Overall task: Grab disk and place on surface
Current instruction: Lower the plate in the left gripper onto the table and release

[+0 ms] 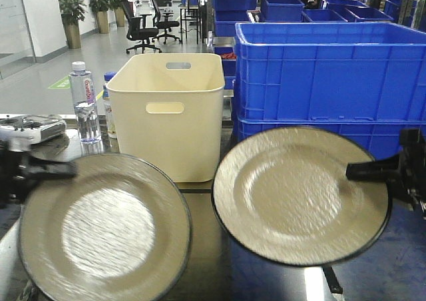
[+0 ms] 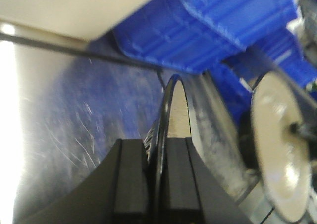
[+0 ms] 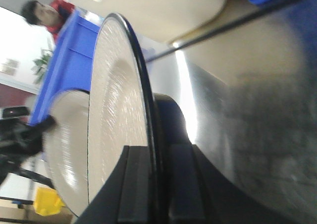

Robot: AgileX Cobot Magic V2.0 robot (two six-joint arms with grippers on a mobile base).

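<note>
Between the two fingers of the left gripper (image 1: 66, 170) sits the rim of the left disk (image 1: 110, 231); the gripper is clamped on that edge, and the left wrist view shows the disk edge-on in the slot between the black pads. The right gripper (image 1: 353, 172) is likewise clenched on the right-hand rim of the right disk (image 1: 293, 194).

There are two disks, both pale beige with a thin dark rim, one per gripper. Each extends inward from its gripper, so they lie side by side with a narrow gap between them, faces tilted toward the front camera.

Below and between the grippers lies the one surface (image 1: 206, 261), dark, glossy and reflective, crossed by a black tape line (image 1: 327, 282). Whether either disk's lower edge touches it cannot be told.

Beyond the gap between the grippers stands one cream bin (image 1: 166, 114) with cut-out handles. Behind the right gripper are two stacked blue crates (image 1: 329, 68), with more blue crates farther back, too overlapped to count. Behind the left gripper stands one clear water bottle (image 1: 84, 104); its label carries red writing too blurred to read. Two office chairs (image 1: 143, 28) stand far behind. The right wrist view shows one person (image 3: 42, 13) in red.
</note>
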